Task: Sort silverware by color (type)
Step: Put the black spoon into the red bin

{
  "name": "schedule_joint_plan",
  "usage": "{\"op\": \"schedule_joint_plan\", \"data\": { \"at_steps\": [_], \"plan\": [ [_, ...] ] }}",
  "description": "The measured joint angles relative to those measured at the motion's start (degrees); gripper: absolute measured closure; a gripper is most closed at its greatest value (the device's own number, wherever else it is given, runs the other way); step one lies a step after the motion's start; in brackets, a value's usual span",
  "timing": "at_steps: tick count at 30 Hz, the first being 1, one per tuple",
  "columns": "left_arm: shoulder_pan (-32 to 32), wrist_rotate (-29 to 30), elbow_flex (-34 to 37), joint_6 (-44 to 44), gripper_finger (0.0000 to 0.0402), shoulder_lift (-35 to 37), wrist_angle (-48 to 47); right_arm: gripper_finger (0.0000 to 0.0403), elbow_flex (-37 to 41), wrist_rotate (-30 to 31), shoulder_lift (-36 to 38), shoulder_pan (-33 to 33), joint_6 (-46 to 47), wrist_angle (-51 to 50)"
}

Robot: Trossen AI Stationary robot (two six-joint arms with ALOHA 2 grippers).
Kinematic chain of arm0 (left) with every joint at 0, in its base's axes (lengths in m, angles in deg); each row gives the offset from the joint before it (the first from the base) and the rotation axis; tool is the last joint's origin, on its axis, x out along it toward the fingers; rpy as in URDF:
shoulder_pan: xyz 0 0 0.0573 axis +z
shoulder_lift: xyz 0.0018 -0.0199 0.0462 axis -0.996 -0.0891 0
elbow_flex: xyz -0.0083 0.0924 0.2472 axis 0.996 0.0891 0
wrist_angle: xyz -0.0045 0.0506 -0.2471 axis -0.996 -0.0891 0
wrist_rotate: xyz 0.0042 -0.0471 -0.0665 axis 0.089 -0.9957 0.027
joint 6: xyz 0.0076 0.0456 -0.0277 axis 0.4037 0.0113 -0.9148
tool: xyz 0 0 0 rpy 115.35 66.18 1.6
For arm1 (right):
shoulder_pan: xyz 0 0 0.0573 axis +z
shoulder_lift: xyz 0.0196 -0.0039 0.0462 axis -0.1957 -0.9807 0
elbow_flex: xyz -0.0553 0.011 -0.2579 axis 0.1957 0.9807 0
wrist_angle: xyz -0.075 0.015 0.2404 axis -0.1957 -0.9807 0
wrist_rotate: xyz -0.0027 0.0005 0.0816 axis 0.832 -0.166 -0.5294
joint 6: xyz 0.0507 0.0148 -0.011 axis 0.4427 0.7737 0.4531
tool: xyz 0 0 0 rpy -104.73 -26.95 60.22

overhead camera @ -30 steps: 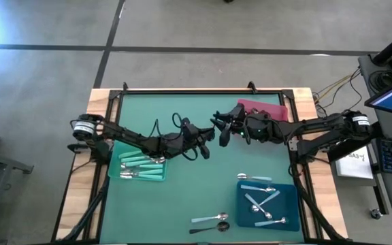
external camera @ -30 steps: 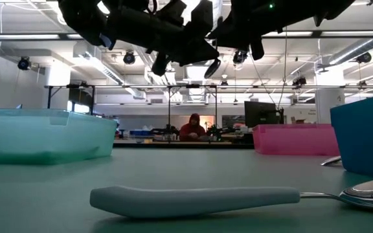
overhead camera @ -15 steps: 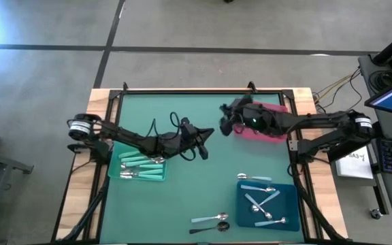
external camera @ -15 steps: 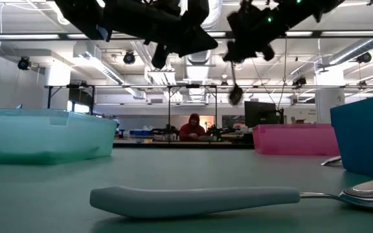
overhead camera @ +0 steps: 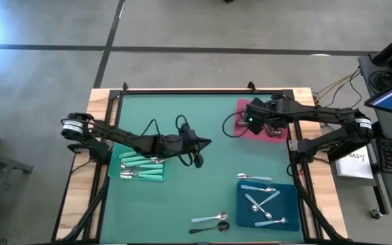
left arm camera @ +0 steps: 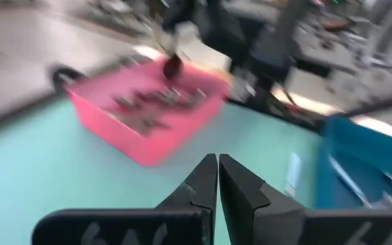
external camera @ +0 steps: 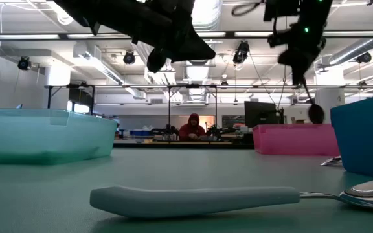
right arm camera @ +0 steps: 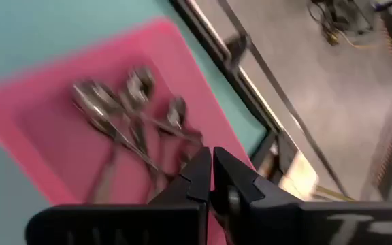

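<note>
My right gripper (external camera: pixel 296 65) hangs over the pink tray (overhead camera: pixel 271 126) at the far right, shut on a dark metal spoon (external camera: pixel 307 97). The left wrist view also shows this spoon (left arm camera: pixel 172 64) above the pink tray (left arm camera: pixel 155 112), where several metal spoons (right arm camera: pixel 131 116) lie. My left gripper (overhead camera: pixel 207 143) is shut with nothing in it, raised over the mat's middle and pointing right. Teal-handled spoons lie in the teal tray (overhead camera: pixel 141 167). Pale blue spoons lie in the blue tray (overhead camera: pixel 267 204). My right gripper pinches the dark spoon by the top end of its thin handle (external camera: pixel 299 74) between its two fingers, coming from above and slanting down. The spoon hangs below, tilted, with its bowl (external camera: pixel 315 113) lowest and clear of the pink tray.
A pale blue spoon (overhead camera: pixel 209 218) and a dark spoon (overhead camera: pixel 208 229) lie on the green mat near its front edge. One more pale blue spoon lies just beyond the blue tray. The low view shows the teal tray (external camera: pixel 44 133) at left and the blue tray (external camera: pixel 368 129) at right.
My right gripper has left the spot beside my left gripper at the mat's middle and swung toward the right far corner. It has tipped its fingers downward and carried the dark spoon over the pink tray. The spoon now hangs bowl down.
</note>
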Motion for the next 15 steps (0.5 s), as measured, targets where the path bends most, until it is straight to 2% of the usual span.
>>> {"op": "schedule_joint_plan", "data": {
  "at_steps": [5, 10, 15],
  "plan": [
    [0.00, -14.10, 0.00, -4.05, 0.0402, -0.17, -6.45, 0.0389, 3.55, -0.88, -0.11, 0.06, -1.08, -0.96],
    [0.02, -28.37, 0.00, -6.34, 0.0397, -0.17, -15.16, 0.0351, 3.83, -6.31, -0.11, 0.04, -2.15, -0.85],
    [-1.40, -34.84, 0.01, -6.37, 0.0374, -1.00, -19.62, 0.0296, 3.83, -7.39, -0.11, 0.06, -1.58, -0.78]
  ]
}}
